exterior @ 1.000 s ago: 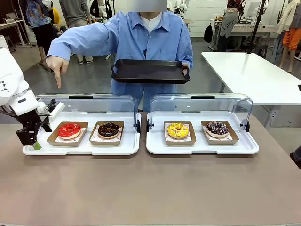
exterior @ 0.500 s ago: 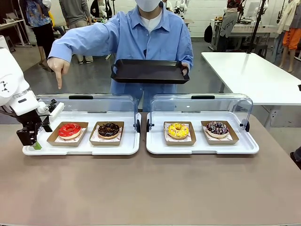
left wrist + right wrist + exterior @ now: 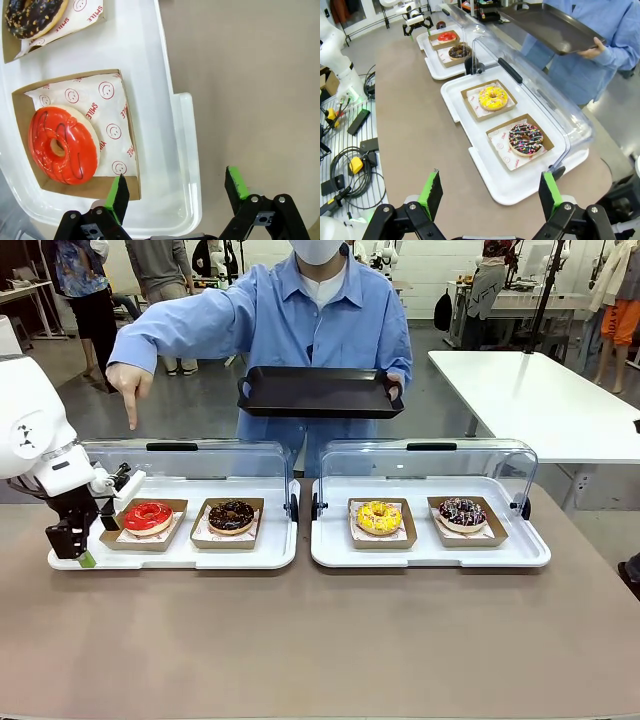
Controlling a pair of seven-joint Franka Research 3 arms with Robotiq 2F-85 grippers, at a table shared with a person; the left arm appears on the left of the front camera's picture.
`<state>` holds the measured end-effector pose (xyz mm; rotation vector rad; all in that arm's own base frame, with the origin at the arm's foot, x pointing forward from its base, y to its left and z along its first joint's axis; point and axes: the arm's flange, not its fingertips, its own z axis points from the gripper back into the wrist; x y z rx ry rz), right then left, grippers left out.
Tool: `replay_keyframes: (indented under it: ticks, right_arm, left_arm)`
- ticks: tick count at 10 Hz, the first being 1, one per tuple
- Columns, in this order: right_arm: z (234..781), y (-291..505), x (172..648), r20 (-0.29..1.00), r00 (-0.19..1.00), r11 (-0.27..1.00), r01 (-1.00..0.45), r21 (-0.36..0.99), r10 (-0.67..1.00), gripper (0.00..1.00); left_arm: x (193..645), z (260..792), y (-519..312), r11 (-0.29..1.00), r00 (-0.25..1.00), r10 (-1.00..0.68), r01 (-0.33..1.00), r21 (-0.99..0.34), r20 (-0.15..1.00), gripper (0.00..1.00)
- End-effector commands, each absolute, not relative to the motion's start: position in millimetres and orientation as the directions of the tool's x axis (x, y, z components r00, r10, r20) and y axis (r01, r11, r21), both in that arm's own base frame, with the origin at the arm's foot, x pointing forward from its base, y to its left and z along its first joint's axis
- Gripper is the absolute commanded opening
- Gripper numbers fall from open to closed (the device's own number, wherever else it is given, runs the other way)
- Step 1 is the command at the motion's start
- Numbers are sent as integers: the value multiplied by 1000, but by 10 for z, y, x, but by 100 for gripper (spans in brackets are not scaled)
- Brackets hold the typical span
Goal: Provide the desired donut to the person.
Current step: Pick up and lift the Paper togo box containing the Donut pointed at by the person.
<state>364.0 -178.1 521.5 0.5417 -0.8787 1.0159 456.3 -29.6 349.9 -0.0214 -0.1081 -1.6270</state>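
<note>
**Front view.** Left end effector [image 3: 85,538] sits at the left end of the left white tray [image 3: 175,552], jaws wide apart, nothing held. One green pad is low by the tray's front-left corner. The red donut [image 3: 148,515] lies just right of the end effector in a brown card tray, not touching it. A chocolate donut [image 3: 231,515] occupies the next card tray to the right. The right white tray [image 3: 430,558] carries a yellow donut [image 3: 379,516] and a sprinkled donut [image 3: 462,511]. Both clear lids are up. Across the bench [image 3: 320,640], the person [image 3: 320,320] holds a black tray [image 3: 320,392] at chest level. The person's other hand [image 3: 130,385] points its index finger down, above the red-donut end of the left tray.

**Left wrist view.** The fingers [image 3: 119,192] straddle the white tray's rim: one is over the card tray's corner, the other over bare bench. Jaws fully apart, empty. The red donut is up and to the left of the near finger, close but apart. The liner paper [image 3: 112,125] is printed "SMILE" with smiley-face circles, repeated.

**Right wrist view.** Right end effector [image 3: 490,192] hangs above the bench, jaws wide, empty. It is well apart from the sprinkled and yellow donuts, and the red donut lies far off at the other tray's end.
</note>
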Motion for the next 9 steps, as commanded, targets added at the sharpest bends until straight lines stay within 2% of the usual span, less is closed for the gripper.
replay_keyframes:
  ticks: [1,9]
  right_arm:
    - [5205,-1786,3651,840,239,442,-897,-1,486,100]
    - [5205,-1786,3651,840,239,442,-897,-1,486,100]
  left_arm:
    - [4647,3457,-258,-69,-73,-996,994,81,46,100]
    - [4825,3335,-263,-49,-50,-999,992,117,9,100]
